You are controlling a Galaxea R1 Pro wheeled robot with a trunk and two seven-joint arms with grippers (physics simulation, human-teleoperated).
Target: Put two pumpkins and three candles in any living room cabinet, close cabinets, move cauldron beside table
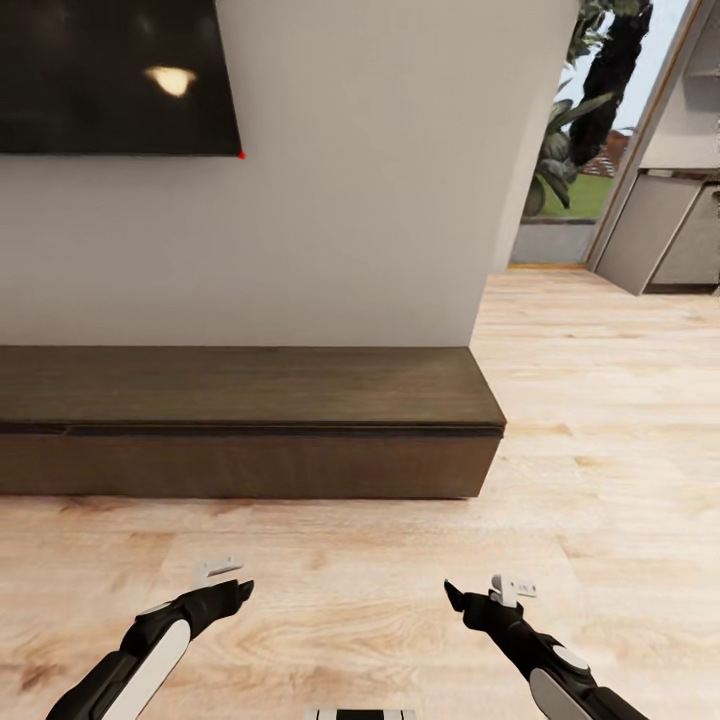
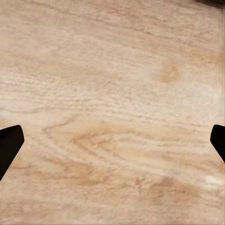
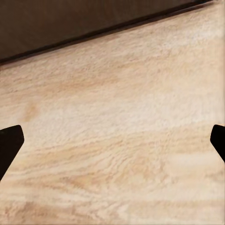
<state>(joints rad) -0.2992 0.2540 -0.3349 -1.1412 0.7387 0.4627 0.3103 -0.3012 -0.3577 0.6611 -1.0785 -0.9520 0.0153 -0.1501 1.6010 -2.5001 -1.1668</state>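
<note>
A long, low dark-brown cabinet (image 1: 240, 430) runs along the white wall in the head view, its plain front shut. Both arms hang low over the wooden floor in front of it. My left gripper (image 1: 238, 590) is open, and in the left wrist view its fingertips (image 2: 9, 143) sit far apart over bare floorboards. My right gripper (image 1: 458, 600) is also open with nothing between its fingers (image 3: 9, 143); the right wrist view catches the cabinet's dark front (image 3: 84, 23) ahead. Pumpkins, candles, cauldron and table are out of view.
A black wall-mounted screen (image 1: 110, 75) hangs above the cabinet. To the right the wooden floor (image 1: 600, 420) runs toward a glass opening with plants (image 1: 580, 110) and grey kitchen units (image 1: 670, 240).
</note>
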